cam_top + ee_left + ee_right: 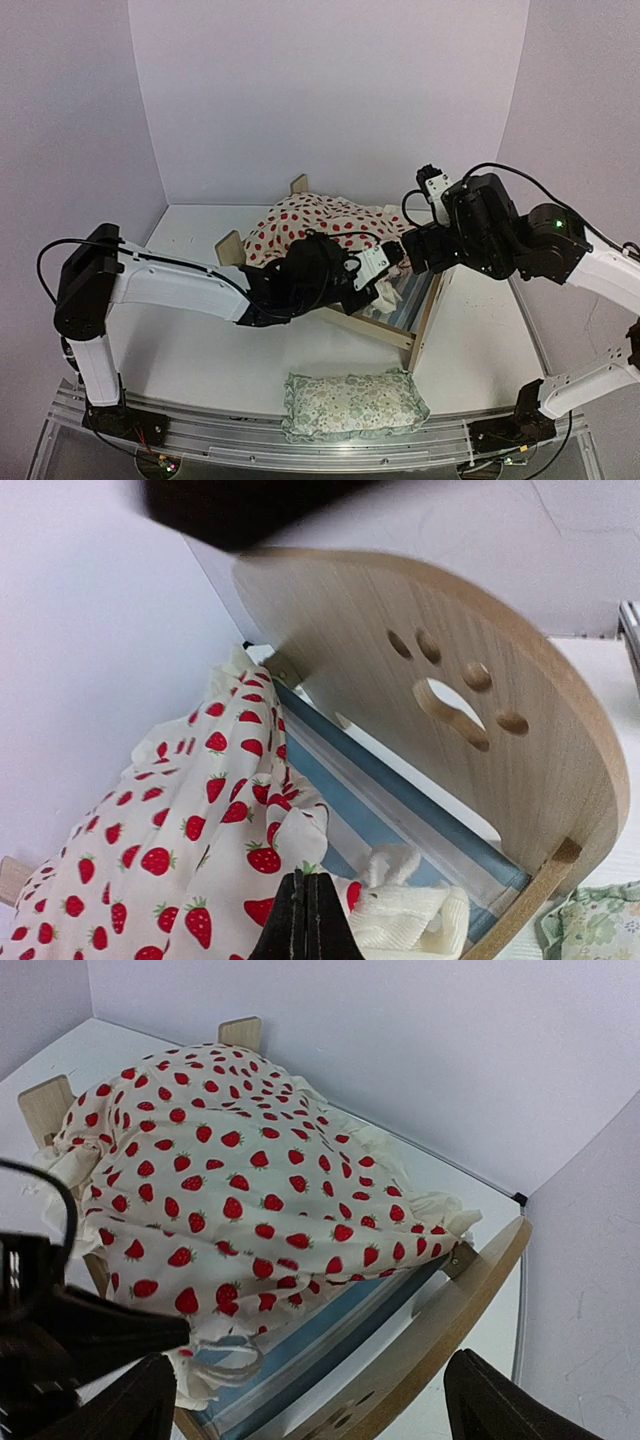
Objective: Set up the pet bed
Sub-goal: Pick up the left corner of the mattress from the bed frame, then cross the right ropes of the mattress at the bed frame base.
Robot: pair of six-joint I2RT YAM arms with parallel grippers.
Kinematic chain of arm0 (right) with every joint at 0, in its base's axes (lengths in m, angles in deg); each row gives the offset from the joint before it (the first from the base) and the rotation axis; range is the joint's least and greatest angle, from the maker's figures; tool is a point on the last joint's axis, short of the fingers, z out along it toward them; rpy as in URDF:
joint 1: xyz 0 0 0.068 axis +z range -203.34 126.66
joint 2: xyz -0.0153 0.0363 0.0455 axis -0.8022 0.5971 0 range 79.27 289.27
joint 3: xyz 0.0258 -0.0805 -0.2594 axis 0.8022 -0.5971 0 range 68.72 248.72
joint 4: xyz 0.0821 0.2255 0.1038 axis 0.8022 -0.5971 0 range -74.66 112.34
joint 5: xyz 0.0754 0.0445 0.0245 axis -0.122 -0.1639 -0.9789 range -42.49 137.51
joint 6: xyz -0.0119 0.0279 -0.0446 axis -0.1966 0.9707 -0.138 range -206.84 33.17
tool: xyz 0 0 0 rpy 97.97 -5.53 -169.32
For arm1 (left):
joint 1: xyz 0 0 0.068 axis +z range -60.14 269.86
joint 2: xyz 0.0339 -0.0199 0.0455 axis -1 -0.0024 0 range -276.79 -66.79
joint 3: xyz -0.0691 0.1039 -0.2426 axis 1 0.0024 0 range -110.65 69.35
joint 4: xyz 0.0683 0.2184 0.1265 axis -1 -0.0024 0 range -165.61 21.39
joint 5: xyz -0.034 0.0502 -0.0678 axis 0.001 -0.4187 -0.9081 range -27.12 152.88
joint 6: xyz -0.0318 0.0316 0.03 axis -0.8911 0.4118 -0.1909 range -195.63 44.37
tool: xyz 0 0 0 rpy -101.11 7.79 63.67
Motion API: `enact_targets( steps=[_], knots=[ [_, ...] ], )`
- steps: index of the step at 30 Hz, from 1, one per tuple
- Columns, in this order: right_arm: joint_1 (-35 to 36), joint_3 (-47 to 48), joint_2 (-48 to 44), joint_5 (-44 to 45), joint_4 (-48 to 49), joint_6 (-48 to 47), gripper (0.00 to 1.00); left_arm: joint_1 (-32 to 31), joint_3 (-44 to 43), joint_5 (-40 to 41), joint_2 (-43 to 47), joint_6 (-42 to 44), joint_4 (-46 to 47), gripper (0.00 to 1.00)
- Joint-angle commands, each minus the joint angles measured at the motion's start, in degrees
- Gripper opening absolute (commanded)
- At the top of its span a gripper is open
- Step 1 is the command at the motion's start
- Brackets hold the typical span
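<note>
The pet bed's arched wooden headboard has paw cutouts, and its blue-and-white striped base shows beside it. A cream cushion with red strawberries lies bunched over most of the bed. My left gripper is shut on the cushion's fabric near its frilled corner by the headboard. My right gripper hovers open above the headboard end, holding nothing.
A green floral pillow lies on the table in front of the bed, near the front edge. Two footboard posts stick up at the bed's far end. White walls close in the back and sides.
</note>
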Motion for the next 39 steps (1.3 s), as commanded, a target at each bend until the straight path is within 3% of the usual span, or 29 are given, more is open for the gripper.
enact_targets(
  steps=[1,7,18,31,39],
  knots=[
    [-0.1,1.7,-1.1,-5.5,-1.9,-5.5,0.90,2.4,1.7,-5.5,6.7,-6.6,-0.2,0.00],
    [-0.1,-1.7,-3.9,-10.7,-3.5,-7.8,0.76,3.0,0.5,-13.6,9.6,-8.8,-2.7,0.00],
    [-0.1,-6.7,-4.7,-14.9,-5.1,-8.5,0.48,3.6,-1.9,-19.1,11.3,-13.5,-4.7,0.00],
    [-0.1,-6.0,5.3,-15.1,-2.3,-11.4,0.50,6.5,-0.9,-24.1,16.6,-15.0,-6.1,0.00],
    [-0.6,-10.4,5.2,-20.4,8.7,-14.5,0.51,7.9,-1.0,-26.8,18.2,-16.5,-6.3,0.00]
  ],
)
